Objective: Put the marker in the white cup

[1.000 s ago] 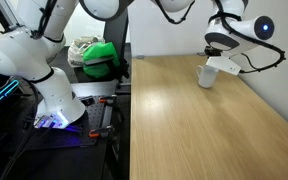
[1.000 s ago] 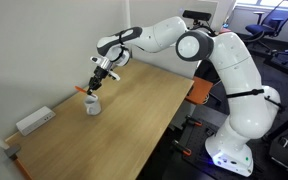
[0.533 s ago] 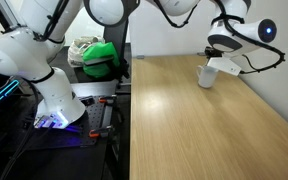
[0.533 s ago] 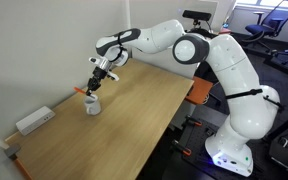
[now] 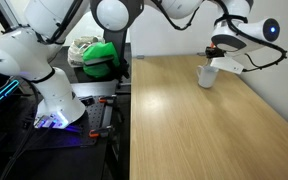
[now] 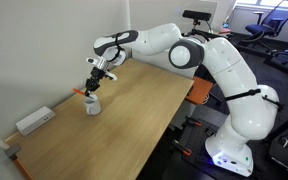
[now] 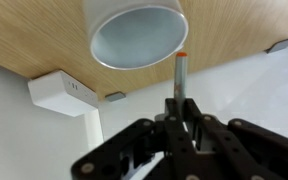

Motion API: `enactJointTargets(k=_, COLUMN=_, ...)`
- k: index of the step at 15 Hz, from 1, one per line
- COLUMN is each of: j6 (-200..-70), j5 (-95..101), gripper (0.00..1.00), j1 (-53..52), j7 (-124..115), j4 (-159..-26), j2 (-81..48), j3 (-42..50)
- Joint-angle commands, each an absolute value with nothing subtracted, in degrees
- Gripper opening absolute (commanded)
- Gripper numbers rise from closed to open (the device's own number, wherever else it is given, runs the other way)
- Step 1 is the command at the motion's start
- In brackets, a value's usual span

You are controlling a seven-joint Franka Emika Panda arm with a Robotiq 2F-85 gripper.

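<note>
The white cup (image 7: 139, 35) stands upright on the wooden table, open and empty, near the wall edge; it also shows in both exterior views (image 5: 208, 75) (image 6: 91, 104). My gripper (image 7: 181, 105) is shut on the marker (image 7: 181, 75), a thin stick with an orange-red end that points down beside the cup's rim, just outside its mouth. In the exterior views the gripper (image 6: 93, 84) (image 5: 225, 56) hangs just above and slightly to one side of the cup. The marker's orange-red end can be made out in the second one.
A white rectangular box (image 6: 34, 120) (image 7: 69, 93) lies by the wall near the cup. Small dark fittings (image 7: 116, 97) sit at the table's edge by the wall. Beyond the table's other side stand my own arm's base (image 5: 54, 100) and a green object (image 5: 102, 55).
The gripper with the marker has shifted slightly sideways above the cup. The cup and the box have not moved.
</note>
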State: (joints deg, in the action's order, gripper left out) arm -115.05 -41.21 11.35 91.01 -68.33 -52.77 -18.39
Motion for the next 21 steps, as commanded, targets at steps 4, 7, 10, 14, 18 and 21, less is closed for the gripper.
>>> enactJointTargets(k=4, j6=-109.34, j5=-38.32, gripper=0.03, j1=9.92, j7=93.07, j4=-61.22, j2=-56.17, j3=-16.39)
enactJointTargets(k=7, j6=-105.92, j5=-34.35, gripper=0.03, j1=9.45, j7=94.38, j4=-58.63, j2=-57.53, j3=-16.04)
enactJointTargets(k=10, j6=-102.83, j5=-31.27, gripper=0.03, j1=9.53, j7=96.49, j4=-56.11, j2=-58.89, j3=-16.56)
enactJointTargets(k=14, j6=-100.33, j5=-30.92, gripper=0.03, j1=10.02, j7=99.29, j4=-53.48, j2=-60.40, j3=-17.70)
enactJointTargets(k=18, j6=-98.67, j5=-30.90, gripper=0.03, j1=9.86, j7=100.17, j4=-51.00, j2=-61.26, j3=-17.71)
enactJointTargets(k=21, j6=-97.20, j5=-30.62, gripper=0.03, j1=9.45, j7=100.01, j4=-48.81, j2=-61.94, j3=-17.52)
